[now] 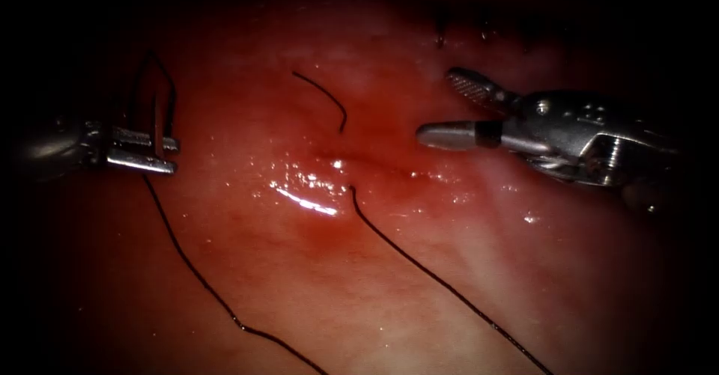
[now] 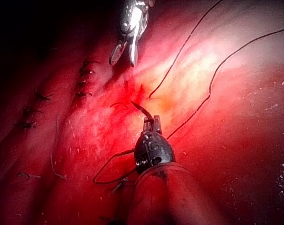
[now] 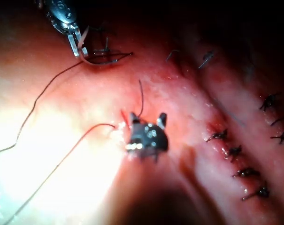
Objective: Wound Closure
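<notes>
The left steel end effector (image 1: 142, 153) is clamped on the curved dark needle (image 1: 159, 94), clear of the glistening red tissue (image 1: 314, 270); the right end effector (image 1: 449, 109) gapes empty near the cut.

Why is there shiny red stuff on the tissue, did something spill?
Yes: red fluid lies wet on the tissue beside the cut. The left claw holds the needle; the right claw is open, holding nothing. Thread leaves the tissue.

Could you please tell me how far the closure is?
Done: knotted stitches nearby; thread crosses the cut. In hand: left tool grips the needle near its middle, left of the cut, out of the tissue; right tool open, empty. Left: this stitch shows no knot.
</notes>
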Controlling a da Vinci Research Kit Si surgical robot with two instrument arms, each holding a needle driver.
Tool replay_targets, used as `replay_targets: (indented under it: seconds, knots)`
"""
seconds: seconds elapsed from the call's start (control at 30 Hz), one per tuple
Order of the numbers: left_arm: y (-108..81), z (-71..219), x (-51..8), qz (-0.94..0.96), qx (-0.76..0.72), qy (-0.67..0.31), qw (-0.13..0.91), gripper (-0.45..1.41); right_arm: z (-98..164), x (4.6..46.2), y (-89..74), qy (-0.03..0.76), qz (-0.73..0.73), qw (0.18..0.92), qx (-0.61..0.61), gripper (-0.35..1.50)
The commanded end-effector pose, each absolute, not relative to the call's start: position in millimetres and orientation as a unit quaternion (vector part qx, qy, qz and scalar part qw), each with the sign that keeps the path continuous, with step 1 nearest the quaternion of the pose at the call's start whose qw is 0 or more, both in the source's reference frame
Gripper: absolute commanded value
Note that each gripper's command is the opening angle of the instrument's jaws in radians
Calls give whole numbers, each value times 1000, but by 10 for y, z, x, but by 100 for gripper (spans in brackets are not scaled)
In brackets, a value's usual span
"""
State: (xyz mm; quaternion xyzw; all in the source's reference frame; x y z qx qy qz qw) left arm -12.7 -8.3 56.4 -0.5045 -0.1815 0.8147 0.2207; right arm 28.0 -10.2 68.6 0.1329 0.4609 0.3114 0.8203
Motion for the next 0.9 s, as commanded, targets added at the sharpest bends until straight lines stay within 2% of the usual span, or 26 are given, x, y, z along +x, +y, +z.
replay_targets:
  seconds: [0.03, 0.23, 0.47, 0.5, 0.57, 0.6, 0.63, 0.9]
  knots:
    - [-84, 569, -133, 816, -502, -184, 218, -45, 693, 306, -102, 467, 309, 817, 139, 118]
    - [-85, 568, -132, 820, -496, -185, 218, -45, 711, 353, -103, 478, 302, 812, 148, 118]
    - [-85, 568, -132, 820, -496, -185, 218, -45, 722, 378, -93, 472, 303, 817, 134, 114]
    - [-85, 568, -132, 820, -496, -185, 218, -45, 723, 381, -90, 467, 311, 818, 129, 106]
    - [-85, 568, -132, 820, -496, -185, 218, -45, 722, 382, -89, 464, 304, 825, 109, 67]
    - [-85, 568, -132, 820, -496, -185, 218, -45, 722, 383, -89, 463, 304, 826, 105, 42]
    - [-85, 568, -132, 820, -496, -185, 218, -45, 720, 383, -90, 458, 309, 828, 98, -35]
    - [-85, 568, -132, 820, -496, -185, 218, -45, 707, 371, -87, 449, 314, 833, 74, -35]
